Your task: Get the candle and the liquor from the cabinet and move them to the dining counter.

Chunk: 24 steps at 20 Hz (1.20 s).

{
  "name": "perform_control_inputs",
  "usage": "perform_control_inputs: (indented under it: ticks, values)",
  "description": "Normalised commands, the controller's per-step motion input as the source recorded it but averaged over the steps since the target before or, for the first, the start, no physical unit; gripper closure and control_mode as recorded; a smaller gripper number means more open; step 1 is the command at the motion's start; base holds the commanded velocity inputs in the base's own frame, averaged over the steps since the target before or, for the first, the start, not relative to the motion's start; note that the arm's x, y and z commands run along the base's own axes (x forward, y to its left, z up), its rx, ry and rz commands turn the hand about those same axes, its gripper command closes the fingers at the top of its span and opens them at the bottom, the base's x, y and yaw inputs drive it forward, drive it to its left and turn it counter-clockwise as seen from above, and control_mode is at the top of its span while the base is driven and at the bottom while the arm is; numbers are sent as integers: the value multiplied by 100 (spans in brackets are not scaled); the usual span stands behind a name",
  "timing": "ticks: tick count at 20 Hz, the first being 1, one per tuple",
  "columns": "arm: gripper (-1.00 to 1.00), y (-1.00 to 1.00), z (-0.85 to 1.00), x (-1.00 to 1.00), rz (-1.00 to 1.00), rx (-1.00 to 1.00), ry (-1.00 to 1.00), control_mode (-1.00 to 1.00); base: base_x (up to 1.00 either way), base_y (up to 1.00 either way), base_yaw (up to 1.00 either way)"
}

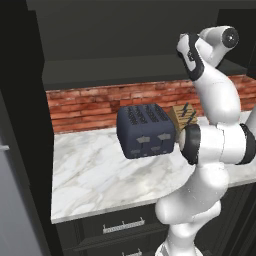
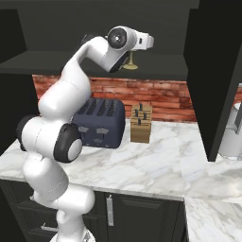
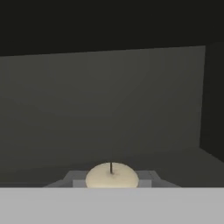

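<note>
Candle (image 3: 112, 176), cream stub with wick up, sat between the gripper (image 3: 112, 181) fingers inside the cabinet (image 3: 109, 105), pinched near its top. Its golden flared base (image 2: 130, 65) rested at the shelf edge. Looked light, rigid, waxy and likely slippery; the holder stem seemed the safer hold. Below: navy toaster (image 1: 146, 131), knife block (image 2: 141, 123), marble worktop (image 1: 95, 175).

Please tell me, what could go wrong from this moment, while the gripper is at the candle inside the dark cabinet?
1. The gripper looks closed on the cream-white candle in its golden candlestick; a grip on the wax alone might let it slip or tilt.
2. Pulling back, the flared base could catch the dark cabinet shelf edge.
3. If dropped, the candle would fall toward the dark blue toaster and wooden knife block below.
</note>
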Motion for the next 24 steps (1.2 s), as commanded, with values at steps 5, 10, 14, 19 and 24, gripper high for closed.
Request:
perform_control_inputs:
  ticks: [5, 10, 14, 19, 24]
  values:
    - [100, 5, -1, -100, 0, -2, 1, -100, 0, 0, 0]
    - [100, 22, -6, -100, 0, -4, 0, -100, 0, 0, 0]
    - [100, 49, -5, -100, 0, -6, 0, -100, 0, 0, 0]
    - [100, 55, 0, -94, 0, -5, 2, -100, 0, 0, 0]
    - [100, 34, 0, -82, 0, -2, 10, -100, 0, 0, 0]
